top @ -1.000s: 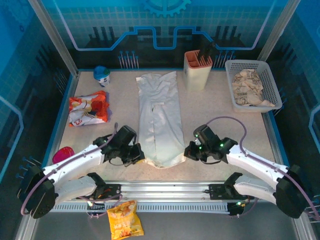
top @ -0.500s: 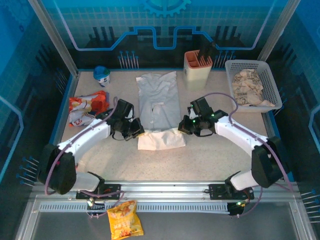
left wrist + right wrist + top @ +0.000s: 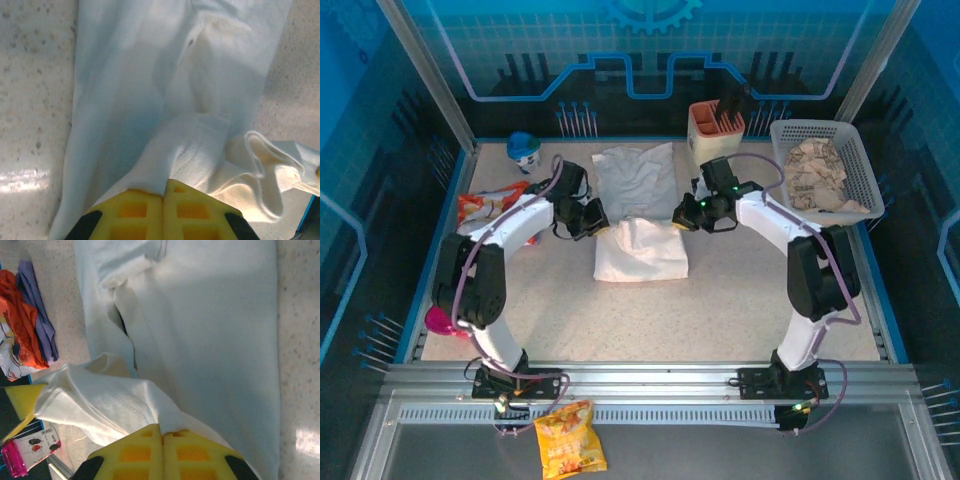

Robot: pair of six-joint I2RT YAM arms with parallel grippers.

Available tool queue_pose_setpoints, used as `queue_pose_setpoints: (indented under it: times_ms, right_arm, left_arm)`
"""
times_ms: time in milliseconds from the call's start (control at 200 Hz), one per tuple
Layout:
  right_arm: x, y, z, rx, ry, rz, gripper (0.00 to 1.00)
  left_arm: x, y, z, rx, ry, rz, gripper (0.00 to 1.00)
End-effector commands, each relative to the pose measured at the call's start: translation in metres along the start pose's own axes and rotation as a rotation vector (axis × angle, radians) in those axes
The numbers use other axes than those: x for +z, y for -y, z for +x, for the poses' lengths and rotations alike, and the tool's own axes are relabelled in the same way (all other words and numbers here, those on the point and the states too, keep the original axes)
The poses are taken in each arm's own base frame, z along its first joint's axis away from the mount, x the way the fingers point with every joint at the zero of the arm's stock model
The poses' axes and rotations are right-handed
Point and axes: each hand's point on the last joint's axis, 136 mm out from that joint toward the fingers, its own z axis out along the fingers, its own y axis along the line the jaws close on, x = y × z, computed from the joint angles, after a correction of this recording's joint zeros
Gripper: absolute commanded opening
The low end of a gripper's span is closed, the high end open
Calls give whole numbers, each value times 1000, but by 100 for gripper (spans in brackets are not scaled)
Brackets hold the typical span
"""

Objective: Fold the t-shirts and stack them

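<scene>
T-shirt (image 3: 638, 215): white cloth, soft, matt, creased; stitched seams show in the wrist views.
Table top (image 3: 720, 300): pale, speckled, stone-look; smooth, with a slight sheen and glare patches.
Left gripper (image 3: 163, 186) and right gripper (image 3: 162, 430): yellow plastic pads, matt, moulded with square recesses.
Basket (image 3: 861, 165), far right: pale plastic lattice.
Folded clothes (image 3: 492, 215), left: soft, matt cloth.
Near rail (image 3: 650, 380): bare metal, dull sheen.

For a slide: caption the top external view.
Left gripper and right gripper, shut on the white t-shirt, hold its near end folded over.
</scene>
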Motion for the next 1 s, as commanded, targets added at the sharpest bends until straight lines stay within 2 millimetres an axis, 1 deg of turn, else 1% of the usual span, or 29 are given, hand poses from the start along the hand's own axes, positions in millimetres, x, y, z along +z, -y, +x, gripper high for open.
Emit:
queue_pose_setpoints:
  times_ms: [0, 135, 280, 430, 515, 560, 625, 645, 665, 690, 720, 735, 755, 785, 825, 845, 930, 996]
  right_arm:
    - [6, 2, -13, -5, -28, -17, 0]
    - [16, 3, -27, -8, -42, -22, 0]
    - [27, 6, -38, -1, -52, -22, 0]
    - [38, 12, -48, 19, -54, -29, 0]
    - [40, 17, -55, 32, -49, -31, 0]
    - [41, 17, -58, 35, -47, -45, 0]
    - [42, 18, -67, 34, -43, -63, 0]
    - [43, 18, -69, 35, -47, -68, 5]
    - [45, 20, -70, 38, -56, -72, 12]
    - [47, 21, -73, 39, -70, -85, 25]
    - [48, 20, -74, 33, -87, -101, 41]
    - [48, 20, -74, 29, -94, -108, 46]
    - [47, 20, -74, 22, -96, -113, 51]
    - [45, 19, -73, 7, -95, -114, 56]
    - [39, 19, -71, -13, -83, -109, 63]
    - [36, 21, -70, -18, -77, -104, 65]
    - [24, 22, -61, -33, -63, -106, 70]
    - [16, 21, -50, -44, -59, -110, 74]
  left_arm:
    - [-1, 4, -25, 34, 36, 12, 0]
    - [4, 0, -44, 12, 45, 21, 0]
    - [14, 1, -54, 9, 36, 35, 0]
    - [25, -4, -65, 6, 39, 32, 0]
    - [30, -2, -72, 0, 44, 51, 0]
    - [33, -2, -75, 1, 45, 52, 0]
    - [36, -6, -81, -1, 53, 44, 10]
    - [37, -7, -83, -4, 54, 43, 16]
    - [38, -9, -85, -8, 55, 42, 23]
    - [38, -10, -88, -12, 52, 45, 30]
    - [37, -12, -91, -22, 50, 49, 33]
    - [36, -12, -92, -25, 50, 52, 34]
    - [33, -12, -94, -27, 53, 58, 36]
    - [26, -11, -97, -25, 65, 66, 40]
    - [16, -11, -101, -17, 91, 64, 49]
    - [11, -12, -102, -14, 104, 60, 51]
    - [-10, -11, -101, -7, 133, 57, 52]
    - [-21, -6, -91, -3, 134, 74, 52]
